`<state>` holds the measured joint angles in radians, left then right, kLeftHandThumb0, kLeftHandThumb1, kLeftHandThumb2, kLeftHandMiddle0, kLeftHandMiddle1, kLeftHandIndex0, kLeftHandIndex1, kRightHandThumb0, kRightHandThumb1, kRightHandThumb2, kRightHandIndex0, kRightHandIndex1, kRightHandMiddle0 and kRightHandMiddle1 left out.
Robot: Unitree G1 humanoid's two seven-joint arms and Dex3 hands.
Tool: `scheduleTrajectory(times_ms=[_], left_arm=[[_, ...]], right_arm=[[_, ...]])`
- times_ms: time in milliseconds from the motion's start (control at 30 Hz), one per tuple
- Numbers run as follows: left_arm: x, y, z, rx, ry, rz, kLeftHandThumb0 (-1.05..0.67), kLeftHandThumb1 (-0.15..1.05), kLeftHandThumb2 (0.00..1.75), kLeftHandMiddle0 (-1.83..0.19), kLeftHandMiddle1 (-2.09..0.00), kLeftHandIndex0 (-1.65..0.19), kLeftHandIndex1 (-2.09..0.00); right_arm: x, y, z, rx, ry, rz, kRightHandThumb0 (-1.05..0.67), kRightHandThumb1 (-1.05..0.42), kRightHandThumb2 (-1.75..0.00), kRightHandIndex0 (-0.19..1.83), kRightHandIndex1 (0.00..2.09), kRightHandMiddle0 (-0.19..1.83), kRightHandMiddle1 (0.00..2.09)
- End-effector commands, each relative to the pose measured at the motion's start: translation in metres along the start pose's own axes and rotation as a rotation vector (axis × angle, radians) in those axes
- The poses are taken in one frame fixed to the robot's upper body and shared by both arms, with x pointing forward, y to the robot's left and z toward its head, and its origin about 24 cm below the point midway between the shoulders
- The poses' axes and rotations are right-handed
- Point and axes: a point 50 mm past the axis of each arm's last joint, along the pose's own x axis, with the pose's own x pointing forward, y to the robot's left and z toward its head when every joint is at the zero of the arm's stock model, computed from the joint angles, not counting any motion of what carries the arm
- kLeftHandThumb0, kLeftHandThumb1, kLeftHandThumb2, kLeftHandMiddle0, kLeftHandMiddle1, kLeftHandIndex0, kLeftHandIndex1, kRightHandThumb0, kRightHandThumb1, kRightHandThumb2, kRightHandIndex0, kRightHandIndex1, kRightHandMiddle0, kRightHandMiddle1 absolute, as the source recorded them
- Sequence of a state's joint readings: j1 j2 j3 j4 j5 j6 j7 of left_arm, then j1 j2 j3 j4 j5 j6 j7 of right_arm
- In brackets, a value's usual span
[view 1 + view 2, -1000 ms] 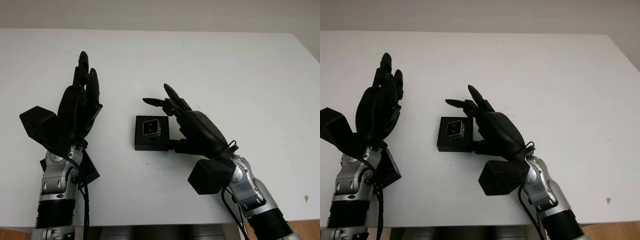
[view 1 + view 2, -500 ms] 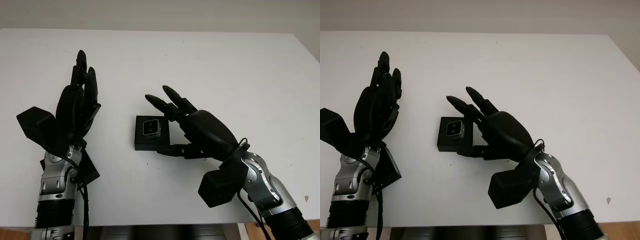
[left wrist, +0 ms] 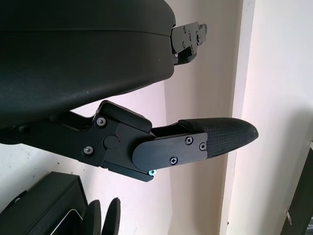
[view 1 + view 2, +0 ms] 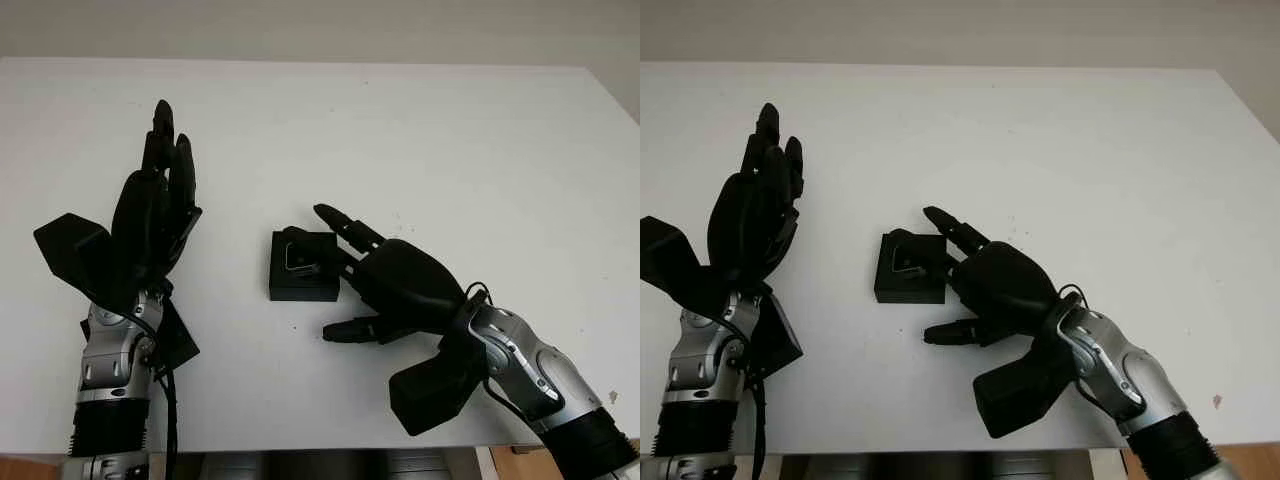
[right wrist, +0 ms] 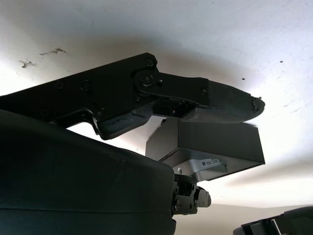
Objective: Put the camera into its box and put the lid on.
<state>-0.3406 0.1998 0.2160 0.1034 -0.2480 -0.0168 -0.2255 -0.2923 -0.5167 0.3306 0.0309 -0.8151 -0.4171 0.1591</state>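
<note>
Seating the camera squarely into its box seemed the step in hand, and doing it well called for pressing straight down so the silver body, which sat tilted under the fingertips, dropped level before any lid went on. The right hand reached over the box from beside it, its fingers extended rather than clenched, their tips on or just above the camera while the thumb stretched out apart over bare table, grasping nothing that I could tell. The left hand was open, well apart from the box
</note>
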Motion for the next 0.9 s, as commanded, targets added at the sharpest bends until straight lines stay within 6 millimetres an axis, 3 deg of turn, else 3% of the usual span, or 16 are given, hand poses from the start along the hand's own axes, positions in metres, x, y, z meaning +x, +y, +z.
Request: scheduleTrajectory(times_ms=[0, 867], left_arm=[[0.000, 0.002, 0.004, 0.014, -0.012, -0.005, -0.79, 1.05, 0.59, 0.19, 0.00, 0.19, 0.00], [0.000, 0.005, 0.009, 0.006, -0.016, -0.010, -0.80, 1.05, 0.57, 0.19, 0.00, 0.19, 0.00]], right_arm=[[-0.002, 0.002, -0.002, -0.021, 0.003, 0.030, -0.92, -1.05, -0.64, -0.16, 0.04, -0.03, 0.07], [-0.024, 0.010, -0.003, -0.041, 0.069, 0.139, -0.94, -1.05, -0.58, -0.12, 0.06, 0.27, 0.15]])
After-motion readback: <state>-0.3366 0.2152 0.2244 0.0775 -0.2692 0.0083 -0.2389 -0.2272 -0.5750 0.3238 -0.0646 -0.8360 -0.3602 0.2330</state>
